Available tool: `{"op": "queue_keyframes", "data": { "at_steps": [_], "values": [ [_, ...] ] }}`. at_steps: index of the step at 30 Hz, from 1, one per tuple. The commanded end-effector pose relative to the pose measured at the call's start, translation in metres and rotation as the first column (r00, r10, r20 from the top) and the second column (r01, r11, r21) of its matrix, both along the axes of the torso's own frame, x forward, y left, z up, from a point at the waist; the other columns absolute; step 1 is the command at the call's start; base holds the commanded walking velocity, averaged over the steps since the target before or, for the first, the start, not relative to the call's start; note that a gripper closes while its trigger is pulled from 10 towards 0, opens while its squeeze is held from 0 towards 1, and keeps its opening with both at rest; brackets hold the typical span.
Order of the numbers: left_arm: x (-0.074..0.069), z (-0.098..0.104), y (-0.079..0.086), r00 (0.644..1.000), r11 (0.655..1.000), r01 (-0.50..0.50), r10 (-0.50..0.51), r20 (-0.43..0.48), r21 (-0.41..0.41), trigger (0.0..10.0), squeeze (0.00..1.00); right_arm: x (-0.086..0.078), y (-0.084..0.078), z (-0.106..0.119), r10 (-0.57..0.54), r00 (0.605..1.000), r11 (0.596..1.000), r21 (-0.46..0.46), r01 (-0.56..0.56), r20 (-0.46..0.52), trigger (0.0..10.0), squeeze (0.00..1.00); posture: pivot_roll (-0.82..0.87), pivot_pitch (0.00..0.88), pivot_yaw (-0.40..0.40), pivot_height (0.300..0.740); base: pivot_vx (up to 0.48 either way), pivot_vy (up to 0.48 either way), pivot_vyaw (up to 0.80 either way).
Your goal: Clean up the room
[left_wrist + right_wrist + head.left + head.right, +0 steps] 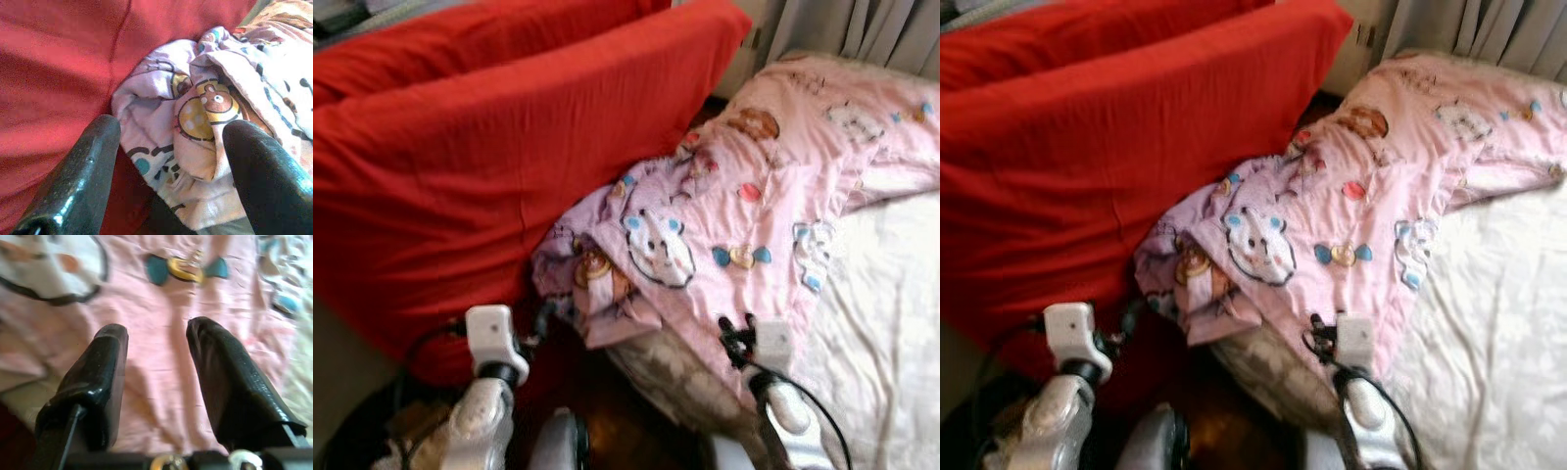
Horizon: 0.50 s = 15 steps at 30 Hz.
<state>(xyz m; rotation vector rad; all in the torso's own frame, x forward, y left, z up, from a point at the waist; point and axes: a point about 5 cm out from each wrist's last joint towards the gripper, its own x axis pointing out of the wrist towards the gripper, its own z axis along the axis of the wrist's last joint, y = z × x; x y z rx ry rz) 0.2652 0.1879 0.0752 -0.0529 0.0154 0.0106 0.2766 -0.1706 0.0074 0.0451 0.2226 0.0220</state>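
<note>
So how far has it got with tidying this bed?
Nothing looks finished yet. The pink cartoon blanket lies crumpled, one corner hanging off the white mattress against the red cushion. In hand: both pincers are open and near the fabric, the left pincer at the hanging corner, the right pincer over the blanket's edge. Gripping, straightening and spreading it all appear left to do.

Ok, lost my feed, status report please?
Both open: left gripper at the pink blanket's bunched corner, right gripper over its edge. Blanket crumpled on bed. Red sofa crowds left side.
</note>
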Motion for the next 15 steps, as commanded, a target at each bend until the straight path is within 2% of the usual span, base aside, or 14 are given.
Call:
{"op": "queue_keyframes", "data": {
  "at_steps": [1, 6, 7, 8, 15],
  "values": [
    [-0.003, -0.002, 0.008, 1.000, 1.000, -0.021, 0.021, -0.016, 0.007, 10.0, 0.00, -0.003, 0.003, -0.008, -0.012, 0.998, 1.000, -0.015, 0.011, -0.067, 10.0, 0.00, -0.03, 0.175, -0.005, 0.620, 0.000, 0.000, 0.00],
    [-0.002, -0.002, 0.008, 1.000, 1.000, -0.019, 0.019, -0.018, 0.011, 10.0, 0.00, -0.008, -0.007, -0.022, -0.099, 0.977, 0.995, -0.046, 0.091, -0.192, 10.0, 0.00, -0.03, 0.181, -0.004, 0.620, 0.000, 0.000, 0.00],
    [-0.002, -0.002, 0.008, 1.000, 1.000, -0.018, 0.018, -0.019, 0.012, 10.0, 0.00, -0.010, -0.009, -0.025, -0.116, 0.969, 0.993, -0.044, 0.109, -0.217, 10.0, 0.23, -0.03, 0.184, -0.004, 0.620, 0.000, 0.000, 0.00],
    [-0.002, -0.002, 0.008, 1.000, 1.000, -0.017, 0.017, -0.020, 0.013, 10.0, 0.00, -0.013, -0.012, -0.029, -0.144, 0.957, 0.990, -0.039, 0.138, -0.251, 10.0, 0.98, -0.03, 0.184, -0.004, 0.620, 0.000, 0.000, 0.00],
    [-0.004, -0.003, 0.008, 1.000, 1.000, -0.012, 0.013, -0.027, 0.015, 10.0, 0.00, -0.024, -0.021, -0.040, -0.210, 0.918, 0.977, -0.047, 0.207, -0.336, 10.0, 1.00, -0.02, 0.197, 0.001, 0.620, 0.000, 0.000, 0.00]
  ]
}}
